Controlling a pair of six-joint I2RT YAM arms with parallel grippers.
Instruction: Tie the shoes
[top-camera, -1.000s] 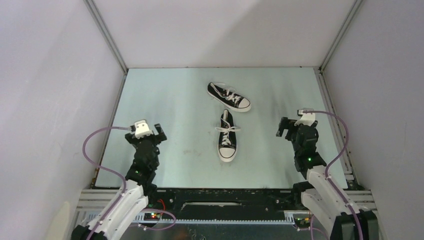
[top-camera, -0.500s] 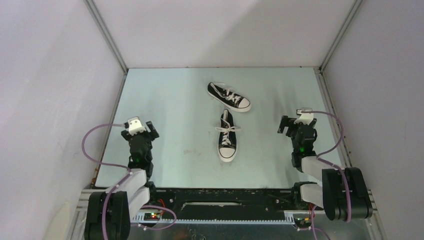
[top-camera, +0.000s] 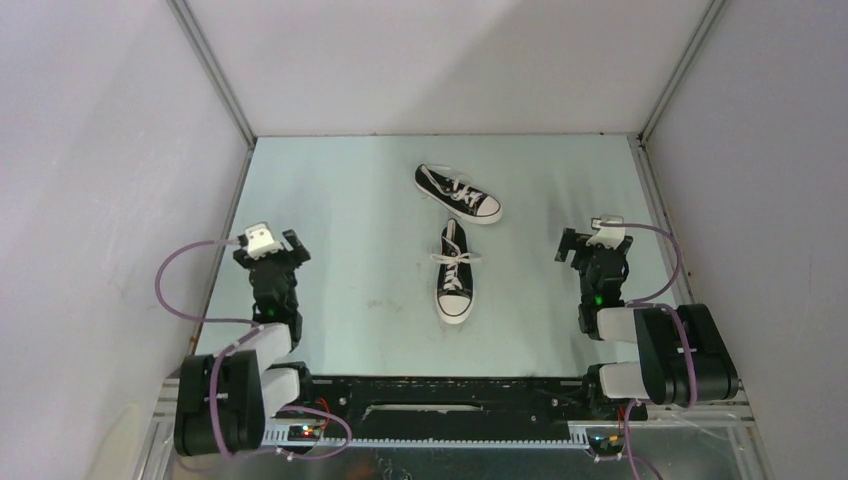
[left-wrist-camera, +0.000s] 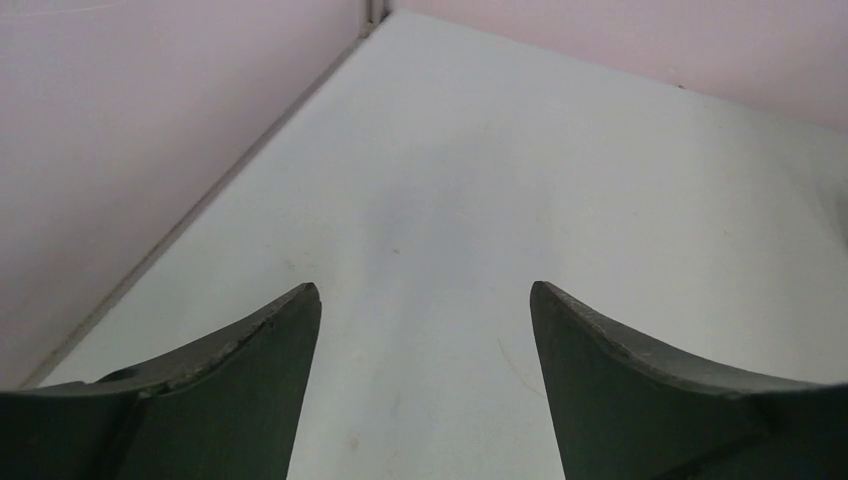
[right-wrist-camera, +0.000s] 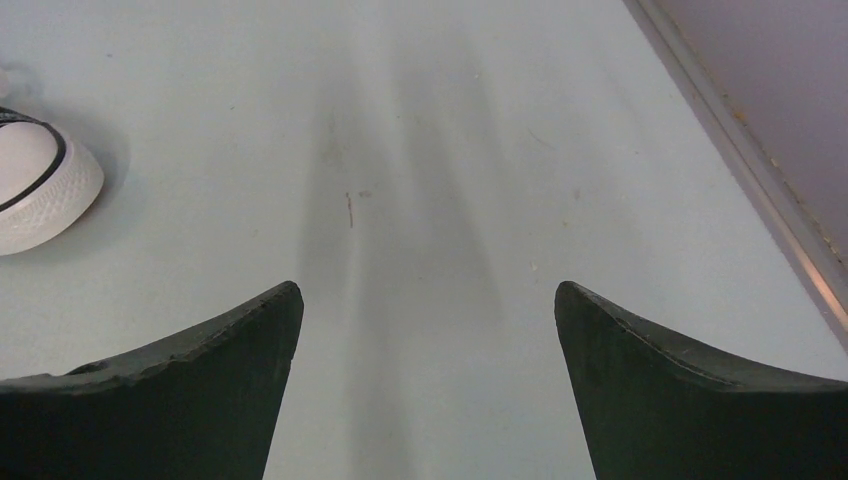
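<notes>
Two small black canvas sneakers with white laces lie mid-table. The far shoe (top-camera: 458, 193) lies slantwise with its toe to the right. The near shoe (top-camera: 454, 272) points its white toe cap at the arms, its laces spread loose. A white toe cap (right-wrist-camera: 35, 185) shows at the left edge of the right wrist view. My left gripper (top-camera: 268, 250) is open and empty near the left wall, far from the shoes; its gap shows in the left wrist view (left-wrist-camera: 425, 300). My right gripper (top-camera: 592, 247) is open and empty right of the shoes, as its own view (right-wrist-camera: 428, 298) shows.
The pale table (top-camera: 350, 200) is walled on three sides by white panels. A metal rail (right-wrist-camera: 760, 170) runs along the right edge close to the right gripper. Both arms reach over the table from their bases at the near edge.
Both arms have edged slightly away from their bases. The left gripper moved left toward the wall. The shoes have not moved.
</notes>
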